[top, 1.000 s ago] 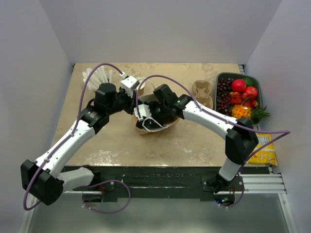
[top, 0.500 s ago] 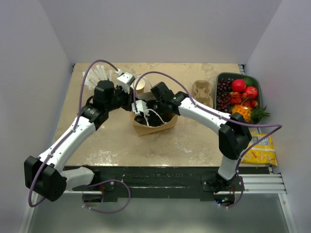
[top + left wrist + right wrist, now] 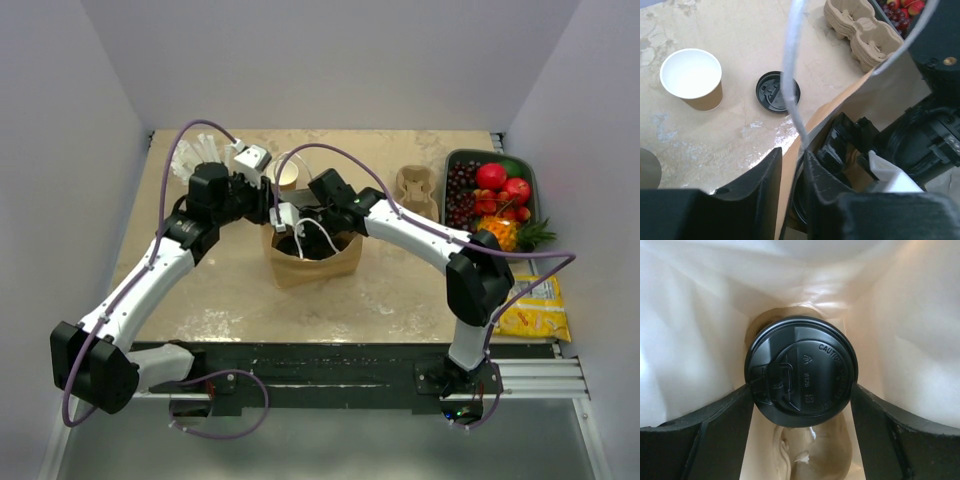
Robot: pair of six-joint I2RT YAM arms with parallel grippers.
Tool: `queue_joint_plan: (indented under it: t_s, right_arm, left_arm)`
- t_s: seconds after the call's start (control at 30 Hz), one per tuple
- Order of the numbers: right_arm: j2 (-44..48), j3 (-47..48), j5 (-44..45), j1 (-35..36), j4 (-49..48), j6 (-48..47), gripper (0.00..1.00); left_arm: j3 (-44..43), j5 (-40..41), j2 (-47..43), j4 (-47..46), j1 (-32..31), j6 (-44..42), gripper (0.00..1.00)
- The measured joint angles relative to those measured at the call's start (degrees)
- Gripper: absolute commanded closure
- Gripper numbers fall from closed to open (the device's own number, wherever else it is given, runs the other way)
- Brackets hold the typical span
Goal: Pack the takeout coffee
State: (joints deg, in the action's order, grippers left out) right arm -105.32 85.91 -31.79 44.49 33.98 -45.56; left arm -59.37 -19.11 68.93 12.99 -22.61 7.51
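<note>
Wrist views alone: takeout coffee point(image 3: 801, 371) in right gripper point(image 3: 801, 389); left gripper point(image 3: 793, 159) ajar astride bag point(image 3: 841, 100)

This is a robot test cell in a lab. Plain white walls point(image 3: 330, 60) box in a small, worn table point(image 3: 400, 300) on the left, right and far sides. At the near edge a black rail point(image 3: 330, 362) carries a left arm point(image 3: 150, 280) and a right arm point(image 3: 420, 235), with purple cables point(image 3: 172, 160) looping over them. The goods look like a staged set. A paper bag point(image 3: 315, 270) stands mid-table with the takeout coffee point(image 3: 800, 370) inside. A cup carrier point(image 3: 418, 192) and fruit tray point(image 3: 470, 153) sit far right, and straws point(image 3: 198, 152) far left. An open cup point(image 3: 692, 77) and loose lid point(image 3: 777, 91) lie beyond the bag.
</note>
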Motion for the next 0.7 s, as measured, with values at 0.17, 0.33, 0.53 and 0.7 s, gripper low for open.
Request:
queue_joint_plan:
  t_s: [0.17,0.33,0.53,0.7]
  right_arm:
    - [0.0,0.0,0.3,0.1,-0.1,2.6,0.2]
    - [0.1,0.0,-0.3,0.2,0.5,2.7,0.2]
    - [0.7,-0.2,-1.0,0.4,2.1,4.0,0.01]
    - [2.8,-2.1,-0.7,1.0,2.1,6.3,0.01]
  left_arm:
    - [-0.4,-3.3,-0.2,0.8,-0.3,-2.2,1.0]
    - [-0.4,-4.4,-0.3,1.1,-0.3,-2.9,1.0]
    - [-0.4,-5.1,-0.8,1.9,-0.3,-3.8,1.0]
    - [0.2,-6.4,-2.1,2.7,-0.7,-3.9,1.0]
